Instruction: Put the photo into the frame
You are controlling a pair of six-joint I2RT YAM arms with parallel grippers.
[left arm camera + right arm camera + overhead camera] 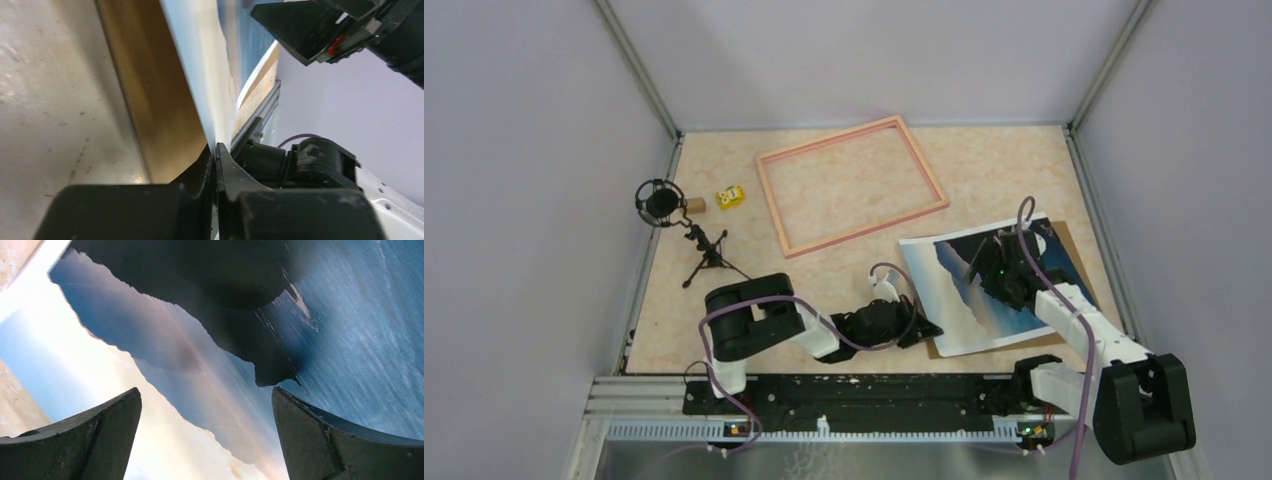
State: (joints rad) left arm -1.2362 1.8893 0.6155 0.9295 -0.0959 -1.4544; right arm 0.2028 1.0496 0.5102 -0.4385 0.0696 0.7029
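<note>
Grip quality decides this lift. The left gripper (216, 150) has its jaws pressed together on an edge of the photo (954, 300), which lies on the backing board (1079, 250), to the right of the frame (865, 229) and nearer the arms. The right gripper (206, 395) hangs spread over the print (holding nothing). Best to raise the pinched edge slowly, avoid creasing the sheet, then sweep it toward the frame.

We saw the photo (959, 300) face up on the right, an edge pinched in the left claw (216, 147). The pink frame (866, 229) lay flat farther back.
</note>
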